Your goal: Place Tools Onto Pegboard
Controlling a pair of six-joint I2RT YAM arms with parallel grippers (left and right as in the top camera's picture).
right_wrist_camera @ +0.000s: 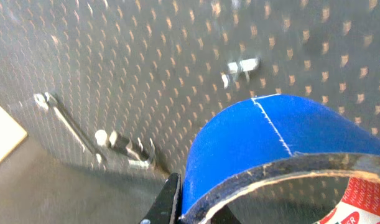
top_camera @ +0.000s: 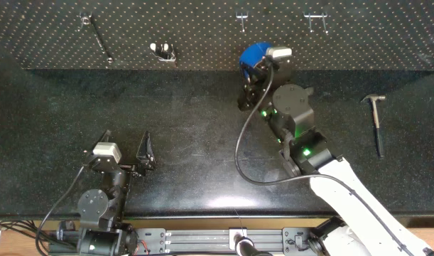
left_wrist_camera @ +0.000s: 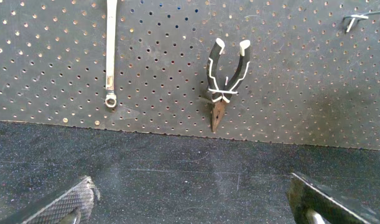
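Blue tape roll [top_camera: 254, 55] is held up in front of the pegboard [top_camera: 202, 35] near a metal hook [right_wrist_camera: 241, 67], right gripper [top_camera: 255, 70] clamped on its rim; left gripper [left_wrist_camera: 190, 186] spread wide, low over the table [top_camera: 188, 128], facing hung pliers [left_wrist_camera: 224, 81] and wrench [left_wrist_camera: 111, 50]; hammer [top_camera: 376, 121] lies far right.

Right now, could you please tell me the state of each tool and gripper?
wrench: hanging on the pegboard.
pliers: hanging, nose down.
blue tape roll: held in the right gripper, not yet hung.
hammer: lying on the table.
left gripper: open, empty.
right gripper: shut on the blue tape roll.
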